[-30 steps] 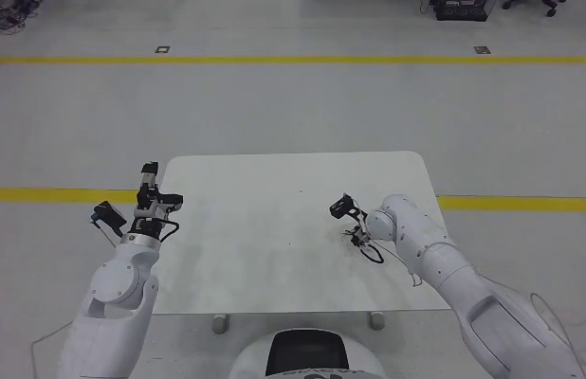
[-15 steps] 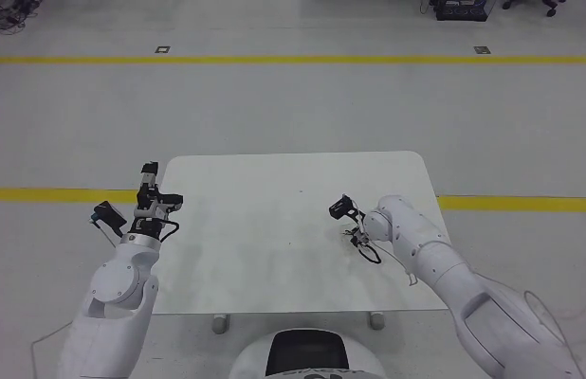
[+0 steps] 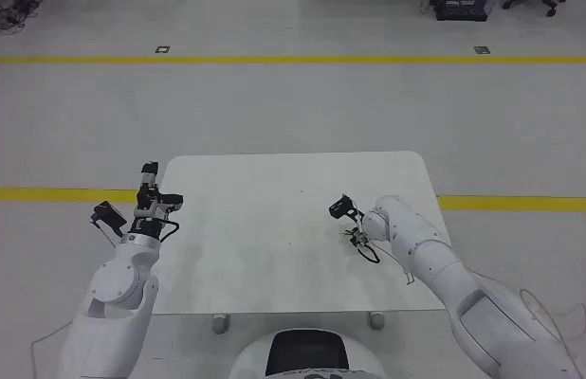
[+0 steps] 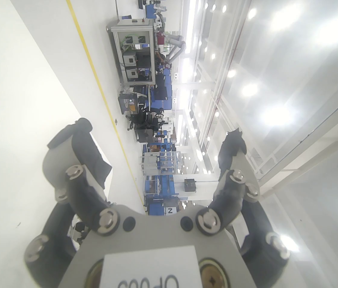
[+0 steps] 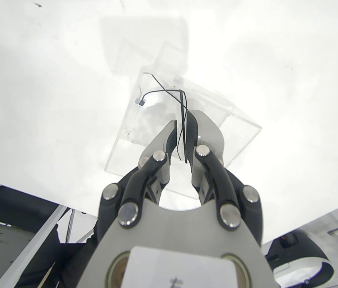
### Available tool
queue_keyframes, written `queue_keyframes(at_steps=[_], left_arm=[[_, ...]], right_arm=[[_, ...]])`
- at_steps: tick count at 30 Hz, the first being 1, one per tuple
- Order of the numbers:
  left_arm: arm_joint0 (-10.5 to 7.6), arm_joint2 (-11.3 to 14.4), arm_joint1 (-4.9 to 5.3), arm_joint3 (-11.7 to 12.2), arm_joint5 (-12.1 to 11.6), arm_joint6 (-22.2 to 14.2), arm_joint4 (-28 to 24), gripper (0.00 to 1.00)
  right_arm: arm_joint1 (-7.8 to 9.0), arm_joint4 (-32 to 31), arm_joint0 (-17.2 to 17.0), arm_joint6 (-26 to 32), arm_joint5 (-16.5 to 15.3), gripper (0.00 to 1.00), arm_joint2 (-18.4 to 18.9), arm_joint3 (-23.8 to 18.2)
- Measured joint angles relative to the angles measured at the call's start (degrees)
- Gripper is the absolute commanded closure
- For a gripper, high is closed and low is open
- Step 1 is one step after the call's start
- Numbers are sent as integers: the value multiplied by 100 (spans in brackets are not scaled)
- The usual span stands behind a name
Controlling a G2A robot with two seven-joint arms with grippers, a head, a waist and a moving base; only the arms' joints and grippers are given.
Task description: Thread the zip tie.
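Left side first: the left gripper [image 4: 157, 133] sits right at the left edge of the white table [image 3: 274, 218]. Its fingers are spread wide with nothing between them, and they point about level, away toward the room. A broad stretch of white tabletop lies between it and the right arm, so the two grippers are well apart. The right arm works over the right half of the table, inboard of the right edge and short of the front edge.

From above, the dark bits around the right wrist run together. The tie can't be picked out there, and the see-through box can't be picked out against the white top either.

The right wrist view is far clearer. The right gripper [image 5: 182, 119] is pinched down to a narrow slit, and the black zip tie [image 5: 182, 103] runs straight through that slit, its strap lying between the two pads. It looks pressed to one pad, but contact with the other pad is hard to judge. The strap's free end pokes out back toward the wrist. Past the fingertips the tie curves round and crosses itself. Its small square zip tie head [image 5: 141, 102] hangs out to one side, just beyond the tips.

All of this hangs in a clear box [image 5: 234, 133] that stands on the table. The fingertips are down inside it, and the box's far walls wash out in the glare.
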Motion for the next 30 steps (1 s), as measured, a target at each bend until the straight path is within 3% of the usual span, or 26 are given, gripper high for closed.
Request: queue_keyframes(at_steps=[8, 18, 24, 30], left_arm=[[0, 0, 0, 0, 0, 0, 0, 0], [0, 0, 0, 0, 0, 0, 0, 0], [0, 0, 0, 0, 0, 0, 0, 0], [0, 0, 0, 0, 0, 0, 0, 0]], right_arm=[[-61, -27, 37, -48, 13, 100, -13, 157], [-75, -99, 34, -111, -22, 100, 34, 148], [59, -232, -131, -85, -4, 100, 221, -266], [314, -407, -488, 52, -44, 100, 599, -1032]])
